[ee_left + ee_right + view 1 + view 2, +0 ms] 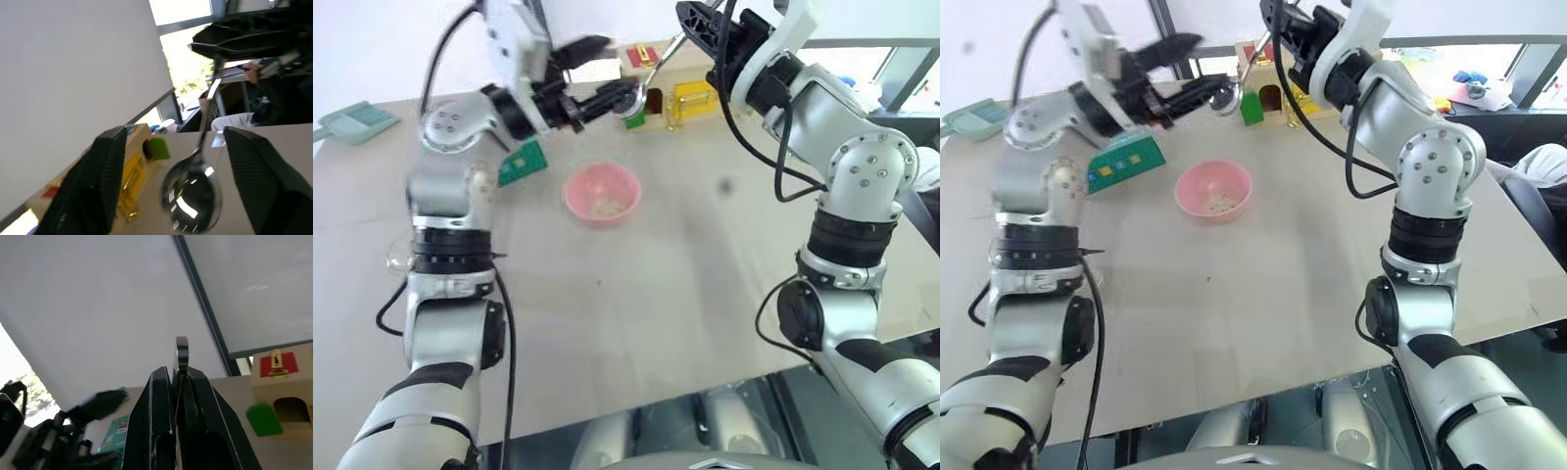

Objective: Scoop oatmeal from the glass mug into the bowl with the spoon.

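Spoon point(651, 80) hung high over the far side of the table point(685, 274), handle up, oval bowl down, because you had the right gripper point(180, 374) pinched shut on the handle's upper end. You had the left gripper point(166, 191) standing open around the spoon's bowl, its two black fingers point(98, 181) on either side without touching, which reads as a handover just completed to the right arm. The pink bowl point(600, 193) sat on the table below and nearer than the spoon, with a few flakes of oatmeal point(604, 207) in its bottom. You had the glass mug point(399, 257) parked by the left arm, well apart from the bowl; I could not tell its contents. Likely next need: carry the spoon to the mug.
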